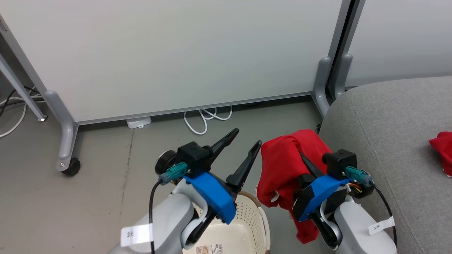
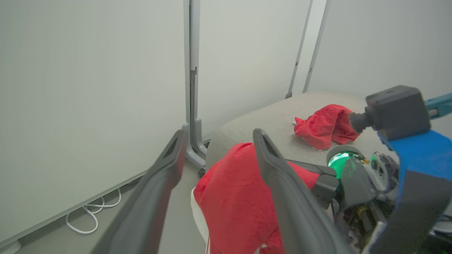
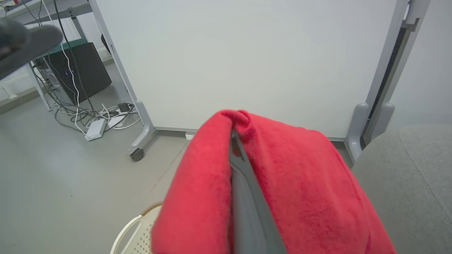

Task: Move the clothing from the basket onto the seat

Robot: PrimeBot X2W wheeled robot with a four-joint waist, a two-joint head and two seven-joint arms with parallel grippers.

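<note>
Carrying step: right gripper (image 3: 236, 155) clamps a garment (image 1: 282, 158) beside the seat (image 1: 388, 116), left gripper (image 1: 246, 137) spread empty; next, swing it over the seat and release

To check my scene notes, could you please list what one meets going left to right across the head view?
caster wheel → left gripper → held red garment → seat → second red garment
</note>
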